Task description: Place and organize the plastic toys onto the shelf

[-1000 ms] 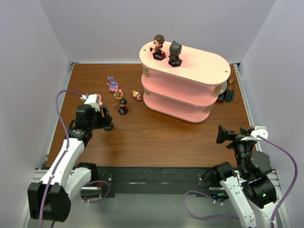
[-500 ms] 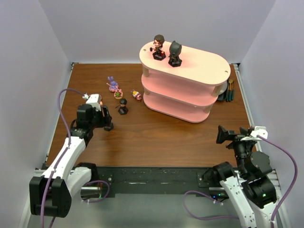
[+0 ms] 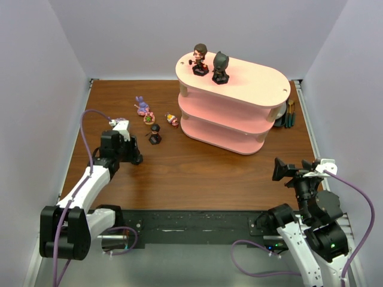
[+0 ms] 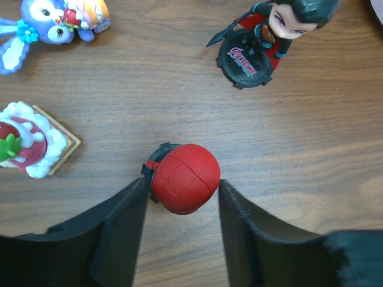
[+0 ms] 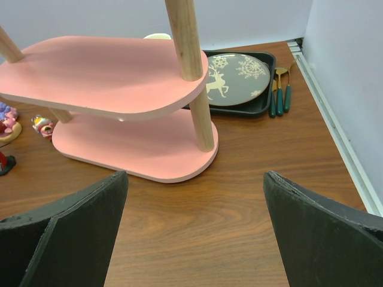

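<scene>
While shelf (image 3: pixel 257 86) top holds two figurines (image 3: pixel 200 60), left jaws flank red-masked toy (image 4: pixel 184 178), grip unclear; right jaws wide.

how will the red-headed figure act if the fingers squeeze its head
The red-masked figure has a smooth round head hiding most of its black base, so it is probably top-heavy and may tip if nudged. The left fingers pinching that curved head could slip; it looks rigid.

A reindeer plate (image 5: pixel 230 75) lies beside teal-handled cutlery (image 5: pixel 279 98).
</scene>
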Controlling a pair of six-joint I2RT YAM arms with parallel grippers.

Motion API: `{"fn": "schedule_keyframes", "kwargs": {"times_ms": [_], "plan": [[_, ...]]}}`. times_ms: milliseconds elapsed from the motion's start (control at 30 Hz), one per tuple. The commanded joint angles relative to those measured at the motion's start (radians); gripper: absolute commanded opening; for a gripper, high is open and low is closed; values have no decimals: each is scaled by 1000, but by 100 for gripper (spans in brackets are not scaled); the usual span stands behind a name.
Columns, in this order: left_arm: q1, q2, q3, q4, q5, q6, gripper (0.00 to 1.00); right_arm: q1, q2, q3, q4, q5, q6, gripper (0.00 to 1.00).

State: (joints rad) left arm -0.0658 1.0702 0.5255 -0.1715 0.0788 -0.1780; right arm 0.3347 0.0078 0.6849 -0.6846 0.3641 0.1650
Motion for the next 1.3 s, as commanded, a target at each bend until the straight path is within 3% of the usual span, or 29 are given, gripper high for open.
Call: {"fn": "schedule_keyframes", "kwargs": {"times_ms": [0, 467, 633, 767, 867, 967, 1267], "plan": [[9, 5, 27, 58, 42, 31, 51, 4, -28, 16, 14, -17, 10, 99], [6, -73, 10, 21, 141, -78, 21, 6, -28, 22, 17, -62, -13, 99], [-8, -121, 54, -46, 158, -164, 15, 3, 26, 82, 34, -353, -65, 99], [-67, -139, 161, -181, 41, -225, 12, 4, 151, 113, 78, -537, -24, 99], [-155, -121, 249, -272, -60, -314, 8, 4, 237, 73, 180, -719, 36, 99], [-226, -95, 313, -327, -76, -369, 6, 4, 297, -19, 362, -804, 129, 99], [-370, -72, 386, -324, -131, -500, 2, 15, 474, -146, 678, -835, 195, 99]]}}
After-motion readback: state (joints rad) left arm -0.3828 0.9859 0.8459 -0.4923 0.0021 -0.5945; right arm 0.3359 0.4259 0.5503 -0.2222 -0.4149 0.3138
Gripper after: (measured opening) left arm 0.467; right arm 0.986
